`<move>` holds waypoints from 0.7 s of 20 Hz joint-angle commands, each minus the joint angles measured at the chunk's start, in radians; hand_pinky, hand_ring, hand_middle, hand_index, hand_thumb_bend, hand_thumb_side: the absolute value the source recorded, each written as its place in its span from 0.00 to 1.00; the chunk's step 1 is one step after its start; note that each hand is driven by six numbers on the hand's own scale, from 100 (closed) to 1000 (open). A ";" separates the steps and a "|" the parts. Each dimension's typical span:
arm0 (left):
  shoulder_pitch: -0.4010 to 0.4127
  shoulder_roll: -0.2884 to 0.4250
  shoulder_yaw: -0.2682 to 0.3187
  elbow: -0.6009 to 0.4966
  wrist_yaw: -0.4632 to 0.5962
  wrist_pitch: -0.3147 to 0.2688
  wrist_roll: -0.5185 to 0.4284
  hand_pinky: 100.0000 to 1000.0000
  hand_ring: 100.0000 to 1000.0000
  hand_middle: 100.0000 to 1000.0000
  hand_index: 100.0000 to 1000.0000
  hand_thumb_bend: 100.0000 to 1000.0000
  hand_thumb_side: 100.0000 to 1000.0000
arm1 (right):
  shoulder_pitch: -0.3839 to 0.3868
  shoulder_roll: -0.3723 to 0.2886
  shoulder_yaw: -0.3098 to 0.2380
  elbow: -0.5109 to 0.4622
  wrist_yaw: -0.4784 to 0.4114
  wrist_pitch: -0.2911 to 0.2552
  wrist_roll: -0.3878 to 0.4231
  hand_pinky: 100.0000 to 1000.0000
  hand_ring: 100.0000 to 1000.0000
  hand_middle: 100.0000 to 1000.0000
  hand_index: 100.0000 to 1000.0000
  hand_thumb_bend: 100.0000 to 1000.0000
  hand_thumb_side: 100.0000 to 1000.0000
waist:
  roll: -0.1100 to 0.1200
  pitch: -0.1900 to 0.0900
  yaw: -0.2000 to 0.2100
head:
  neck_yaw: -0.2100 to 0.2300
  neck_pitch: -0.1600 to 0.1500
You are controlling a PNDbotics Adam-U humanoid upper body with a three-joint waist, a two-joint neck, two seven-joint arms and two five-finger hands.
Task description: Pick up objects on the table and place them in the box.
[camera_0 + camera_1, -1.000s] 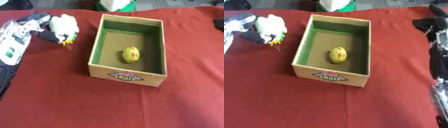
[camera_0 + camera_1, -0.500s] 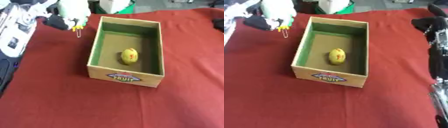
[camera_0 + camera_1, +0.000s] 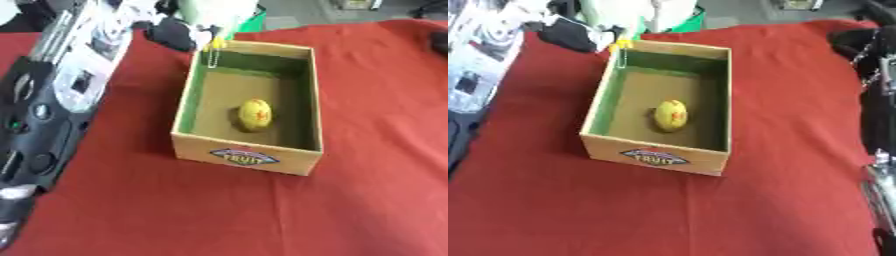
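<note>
While lying on the red cloth (image 3: 350,210) that covers the table, stands open to the top near the middle: a cardboard box (image 3: 248,156) with green inner walls, a brown floor and a "FRUIT" label on its near wall. Holds already one small yellow oval thing with red marks (image 3: 255,113), resting on the floor a little toward the near end. Behind the far wall, a green and white thing (image 3: 677,19), only partly seen. No obstacle between the lifted thing and the box opening. Held above the far left corner of the box: a pale white-green object (image 3: 213,11), rounded, blurred, with a small yellow piece (image 3: 217,43) and a thin hanging loop (image 3: 213,58) below it, reaching down just over the box rim. Clamped on it from the left, the left hand (image 3: 171,31), black fingers curled against its side, the silver and black arm (image 3: 61,95) running down the left edge. At the right edge, only the black right arm (image 3: 878,105); right hand's fingers cannot be told.
</note>
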 commanded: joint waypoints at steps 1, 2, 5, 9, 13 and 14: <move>-0.015 -0.033 -0.012 0.017 -0.050 -0.009 0.023 0.35 0.47 0.40 0.47 0.00 0.26 | -0.014 -0.024 -0.005 -0.019 -0.016 -0.006 0.004 0.82 0.76 0.58 0.91 0.00 0.89 | -0.003 -0.026 -0.003 | 0.009 0.001; -0.010 -0.043 -0.017 0.029 -0.067 -0.013 0.030 0.36 0.48 0.40 0.48 0.00 0.26 | -0.015 -0.024 -0.005 -0.019 -0.018 -0.006 0.005 0.82 0.76 0.58 0.91 0.00 0.90 | -0.003 -0.026 -0.004 | 0.010 0.002; 0.001 -0.075 -0.030 0.069 -0.118 -0.028 0.050 0.36 0.48 0.40 0.48 0.00 0.26 | -0.022 -0.021 -0.004 -0.019 -0.023 -0.007 0.009 0.82 0.76 0.58 0.91 0.00 0.89 | -0.002 -0.025 -0.008 | 0.016 0.003; 0.013 -0.109 -0.045 0.122 -0.167 -0.052 0.069 0.37 0.49 0.41 0.48 0.00 0.25 | -0.029 -0.017 -0.001 -0.019 -0.029 -0.007 0.014 0.82 0.76 0.58 0.91 0.00 0.89 | -0.002 -0.021 -0.016 | 0.024 0.002; 0.030 -0.125 -0.057 0.178 -0.197 -0.074 0.061 0.39 0.52 0.43 0.51 0.00 0.22 | -0.029 -0.014 -0.002 -0.019 -0.028 -0.004 0.015 0.82 0.76 0.58 0.91 0.00 0.89 | 0.001 -0.017 -0.016 | 0.027 0.005; 0.034 -0.127 -0.059 0.189 -0.201 -0.081 0.054 0.41 0.53 0.44 0.53 0.00 0.22 | -0.028 -0.013 -0.002 -0.019 -0.027 -0.003 0.015 0.82 0.76 0.58 0.91 0.00 0.89 | 0.001 -0.017 -0.014 | 0.026 0.006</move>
